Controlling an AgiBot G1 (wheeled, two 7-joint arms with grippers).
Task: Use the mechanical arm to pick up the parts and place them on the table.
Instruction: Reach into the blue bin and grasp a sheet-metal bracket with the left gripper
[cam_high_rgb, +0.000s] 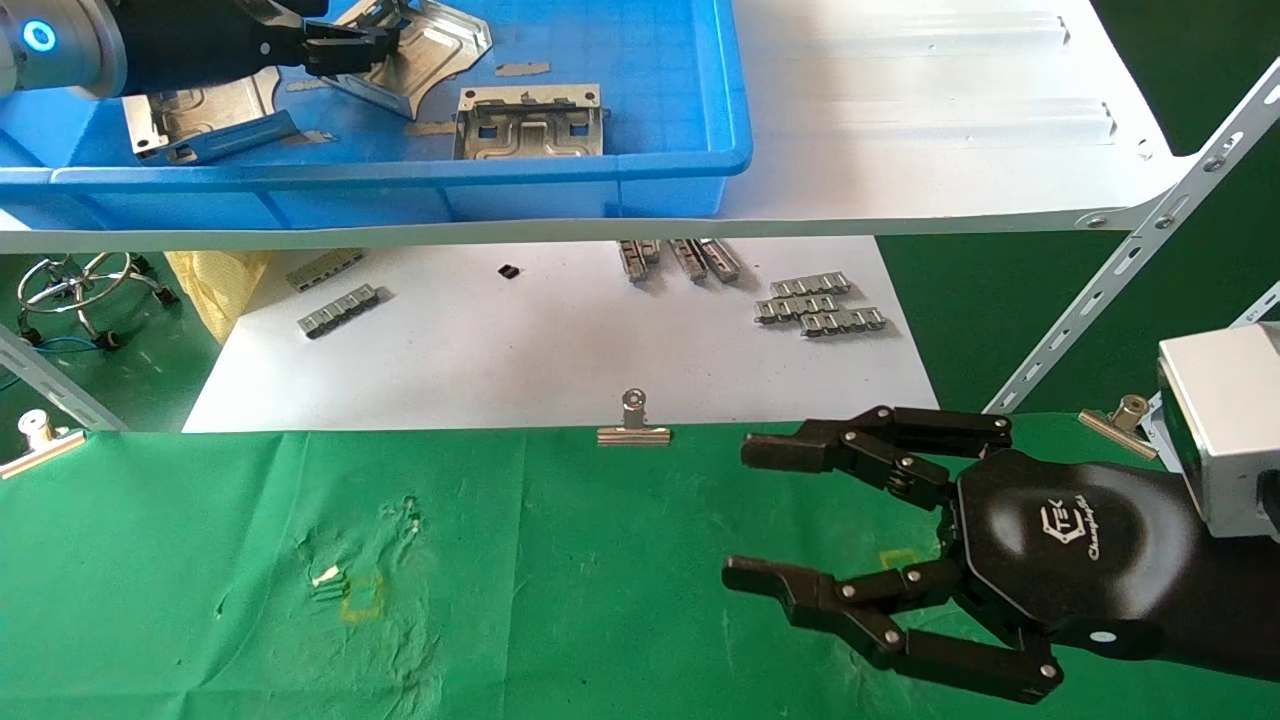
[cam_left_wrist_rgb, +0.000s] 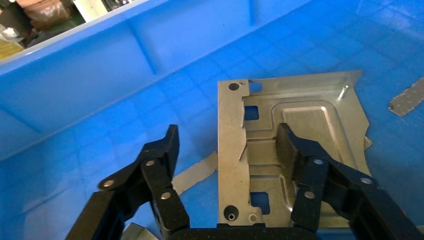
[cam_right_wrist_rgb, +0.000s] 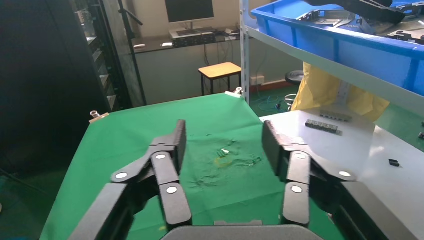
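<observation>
Left hand open over part in blue bin; one finger touching. Right hand open above table, logo unreadable.

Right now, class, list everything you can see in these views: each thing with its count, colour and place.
blue bin: one, blue, on the white shelf
white shelf: one, white, above the board
parts: three visible, silvery, inside the bin
white board: one, white, behind the table
ridged strips: several, grey, spread on the board
small black piece: one, black, on the board
binder clips: three, silver, along the cloth's far edge
table: one, green cloth, nearest the robot
yellow bag: one, yellow, at the board's left edge
left hand: one, black, open, in the bin over a part
right hand: one, black, open, above the table
</observation>
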